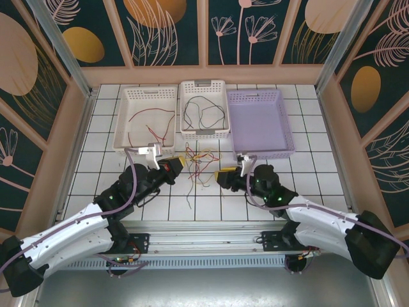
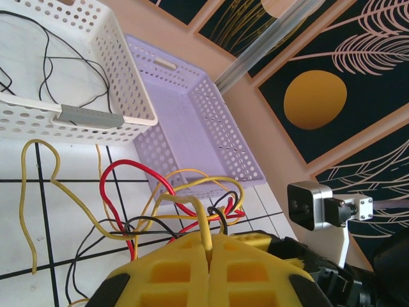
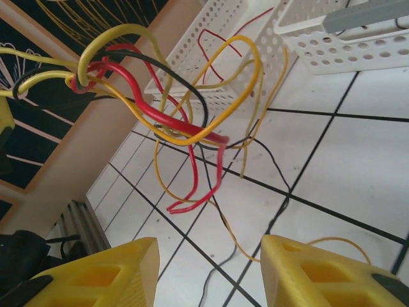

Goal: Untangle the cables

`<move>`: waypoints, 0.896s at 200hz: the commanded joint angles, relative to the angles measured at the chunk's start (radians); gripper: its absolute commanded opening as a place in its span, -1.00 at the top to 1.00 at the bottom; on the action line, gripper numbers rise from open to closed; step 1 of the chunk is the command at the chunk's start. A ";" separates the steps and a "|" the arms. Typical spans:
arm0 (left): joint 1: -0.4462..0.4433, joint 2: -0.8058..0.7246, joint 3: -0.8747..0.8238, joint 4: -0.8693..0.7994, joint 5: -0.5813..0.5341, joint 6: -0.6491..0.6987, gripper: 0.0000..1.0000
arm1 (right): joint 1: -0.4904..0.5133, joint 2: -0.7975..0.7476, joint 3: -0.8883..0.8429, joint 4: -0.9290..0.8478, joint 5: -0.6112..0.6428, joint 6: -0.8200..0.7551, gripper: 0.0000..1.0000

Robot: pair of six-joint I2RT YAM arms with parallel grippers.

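**Left gripper** (image 1: 176,164): yellow fingers pressed together, clamped on a single yellow strand (image 2: 204,220). In the left wrist view that strand rises straight out of the seam between the two fingers (image 2: 172,272). The gripper sits just left of the tangle, about mid-table.

**Right gripper** (image 1: 223,176): fingers apart, about half spread, nothing between them and nothing touching them. In the right wrist view the two yellow fingertips (image 3: 300,265) frame tile with thin black and yellow strands lying across it, and the tangle hangs beyond them. It sits just right of the tangle, facing the left gripper.

**Cables** (image 1: 197,166): a knot of red, black and yellow wires between the two grippers, at the middle of the table (image 1: 332,169) and nearer its front edge than the baskets. In the right wrist view the looped part (image 3: 160,118) is bunched and lifted, with loose ends trailing down onto the white tiles.

**Left white basket** (image 1: 120,125): far left of the table, holds red cables (image 1: 151,114).

**Middle white basket** (image 1: 203,133): centre of the far edge, holds black cables (image 1: 202,115).

**Purple basket** (image 1: 268,152): far right, touching the middle white basket side by side.
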 commanded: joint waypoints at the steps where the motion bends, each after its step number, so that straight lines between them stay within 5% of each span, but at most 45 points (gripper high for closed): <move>1: 0.002 -0.018 -0.014 0.060 -0.009 -0.024 1.00 | 0.032 0.054 0.000 0.186 0.049 0.029 0.07; 144: 0.003 -0.037 -0.031 0.074 0.003 -0.051 1.00 | 0.072 0.339 0.101 0.399 0.110 0.025 0.02; 179: 0.002 -0.042 -0.027 0.073 0.006 -0.056 1.00 | 0.072 0.391 0.132 0.386 0.152 0.034 0.18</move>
